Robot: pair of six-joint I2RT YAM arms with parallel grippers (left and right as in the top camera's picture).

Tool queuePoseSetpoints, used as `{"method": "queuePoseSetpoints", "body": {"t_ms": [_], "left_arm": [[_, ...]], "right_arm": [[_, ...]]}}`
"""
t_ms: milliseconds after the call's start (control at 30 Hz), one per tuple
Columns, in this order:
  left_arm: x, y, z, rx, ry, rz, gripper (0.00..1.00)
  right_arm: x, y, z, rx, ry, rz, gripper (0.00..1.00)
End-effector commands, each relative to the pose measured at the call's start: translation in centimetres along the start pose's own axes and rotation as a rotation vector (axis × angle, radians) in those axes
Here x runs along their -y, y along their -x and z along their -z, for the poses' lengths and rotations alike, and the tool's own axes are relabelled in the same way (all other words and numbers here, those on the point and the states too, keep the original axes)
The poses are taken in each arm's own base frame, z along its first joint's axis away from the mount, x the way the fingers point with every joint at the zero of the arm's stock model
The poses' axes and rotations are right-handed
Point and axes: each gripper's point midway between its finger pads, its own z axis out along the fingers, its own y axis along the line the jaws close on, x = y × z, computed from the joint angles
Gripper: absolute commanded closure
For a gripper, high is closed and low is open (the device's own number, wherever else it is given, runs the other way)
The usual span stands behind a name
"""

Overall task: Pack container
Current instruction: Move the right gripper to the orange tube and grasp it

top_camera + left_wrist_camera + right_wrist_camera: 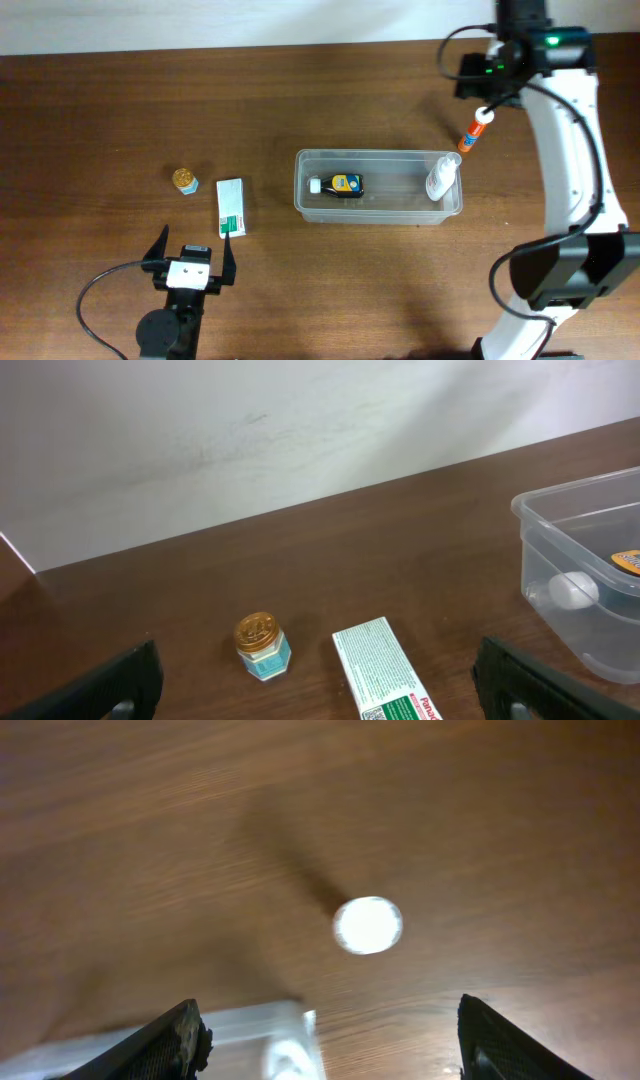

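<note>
The clear plastic container [378,205] lies mid-table. It holds a dark bottle with a yellow label [346,184] and a white bottle [441,178] leaning at its right end. An orange stick with a white cap [474,130] is on the table just beyond the container's right end. My right gripper [492,85] is open and empty above it; the right wrist view [330,1040] shows the white cap [368,925] end-on and a blurred container corner [250,1025]. My left gripper [190,258] is open and empty near the front edge, and it also shows in the left wrist view [320,690].
A small jar with a gold lid [185,180] [262,645] and a white-and-green box [231,207] [385,675] lie on the table left of the container, just ahead of my left gripper. The container's left end [560,520] shows in the left wrist view.
</note>
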Motion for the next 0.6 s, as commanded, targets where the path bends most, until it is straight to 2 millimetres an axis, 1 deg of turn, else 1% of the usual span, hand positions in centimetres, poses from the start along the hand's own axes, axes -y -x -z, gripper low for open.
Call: {"method": "queuePoseSetpoints", "body": {"t_ms": [0, 67, 200, 367, 433, 567], "left_arm": [[-0.2, -0.1, 0.0, 0.000, 0.009, -0.012, 0.01], [-0.2, -0.1, 0.0, 0.000, 0.009, -0.012, 0.01], [-0.2, -0.1, 0.0, 0.000, 0.009, -0.012, 0.01], [-0.2, -0.1, 0.0, 0.000, 0.009, -0.012, 0.01], [-0.2, -0.1, 0.0, 0.000, 0.009, -0.012, 0.01], [-0.2, -0.1, 0.0, 0.000, 0.009, -0.012, 0.01]], "right_arm": [[1.5, -0.7, -3.3, -0.087, 0.036, -0.083, 0.26], [1.8, -0.6, -4.4, -0.101, 0.033, -0.091, 0.26], [1.6, -0.4, -6.7, -0.111, 0.031, -0.097, 0.26], [1.6, -1.5, -10.0, -0.181, 0.019, -0.100, 0.27], [1.8, -1.9, -11.0, -0.199, 0.013, -0.101, 0.27], [2.1, -2.3, -12.3, -0.222, 0.007, -0.108, 0.27]]}}
